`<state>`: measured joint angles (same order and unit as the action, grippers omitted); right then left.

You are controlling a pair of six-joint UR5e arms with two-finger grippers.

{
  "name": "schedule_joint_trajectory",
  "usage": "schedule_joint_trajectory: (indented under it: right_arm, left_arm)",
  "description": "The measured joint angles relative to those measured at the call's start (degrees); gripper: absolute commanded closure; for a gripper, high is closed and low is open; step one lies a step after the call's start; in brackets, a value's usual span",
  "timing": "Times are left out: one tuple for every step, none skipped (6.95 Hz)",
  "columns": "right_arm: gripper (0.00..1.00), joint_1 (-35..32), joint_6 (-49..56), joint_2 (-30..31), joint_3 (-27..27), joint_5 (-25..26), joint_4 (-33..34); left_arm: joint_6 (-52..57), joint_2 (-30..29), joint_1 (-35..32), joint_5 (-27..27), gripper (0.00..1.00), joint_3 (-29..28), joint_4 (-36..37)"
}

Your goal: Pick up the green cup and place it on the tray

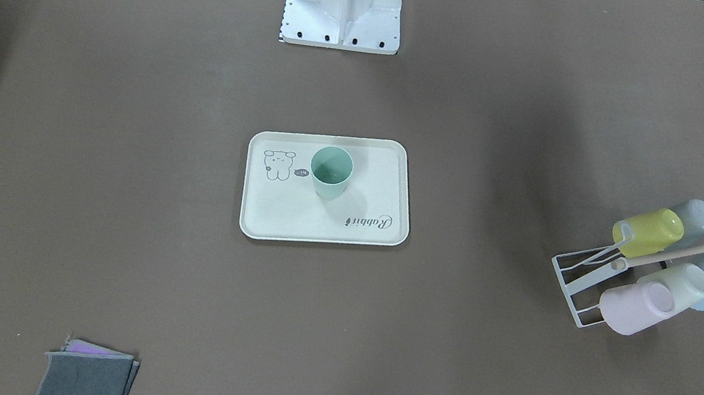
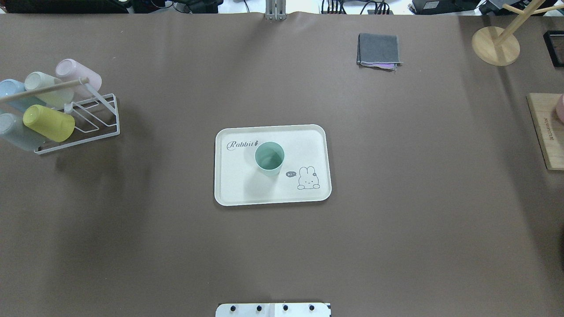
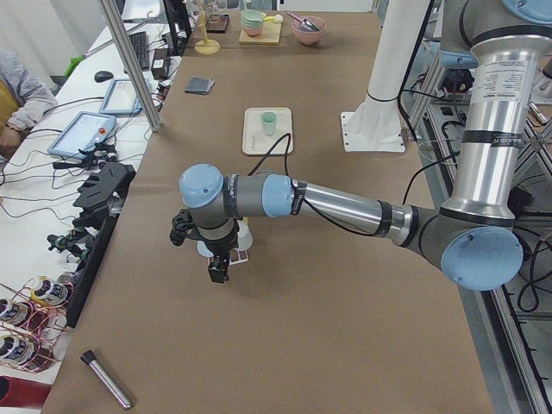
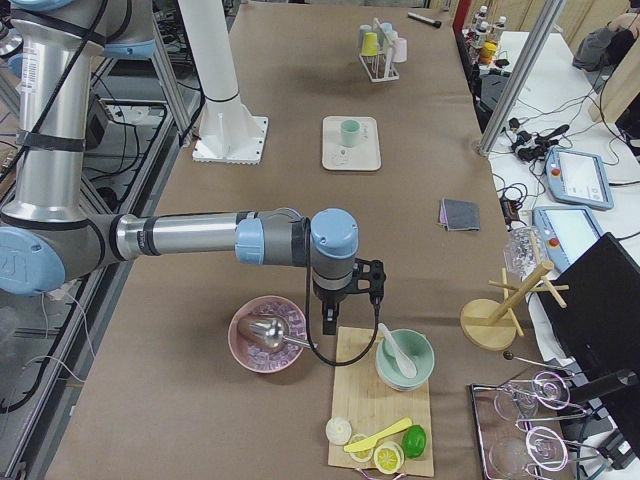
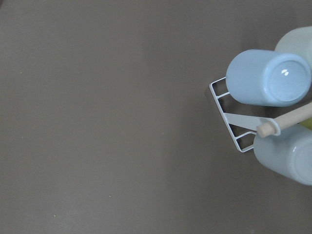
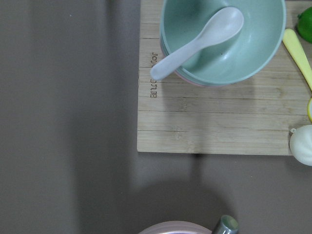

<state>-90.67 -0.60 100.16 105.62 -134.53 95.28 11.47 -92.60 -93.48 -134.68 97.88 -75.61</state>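
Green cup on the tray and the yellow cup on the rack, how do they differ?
The green cup is teal; the yellow cup is bright yellow-green. The green cup stands upright, mouth up, on the tray; the yellow cup hangs tilted on the rack, base outward. The green cup is alone; the yellow cup sits among other cups. Both are plain handleless tumblers.

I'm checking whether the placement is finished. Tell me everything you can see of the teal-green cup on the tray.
The small teal-green plastic cup is a plain, handleless, slightly tapered tumbler with a smooth matte look. It stands upright, mouth up and empty, near the middle of the cream rectangular plastic tray, between the "Rabbit" script and the little animal drawing. Only the tray touches it.
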Motion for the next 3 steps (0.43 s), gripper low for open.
schedule_joint_trajectory:
  right_arm:
    - [0.0, -0.02, 0.08, 0.37, -0.09, 0.11, 0.0]
    - [0.0, -0.03, 0.06, 0.5, -0.12, 0.2, -0.01]
    - [0.0, -0.03, 0.02, 0.51, -0.14, 0.28, 0.0]
  left_arm:
    - [0.26, 0.84, -1.2, -0.02, 0.02, 0.31, -0.24]
    - [0.4, 1.31, -1.9, 0.01, 0.02, 0.5, -0.32]
    - [0.38, 1.51, -2.24, 0.01, 0.02, 0.42, -0.43]
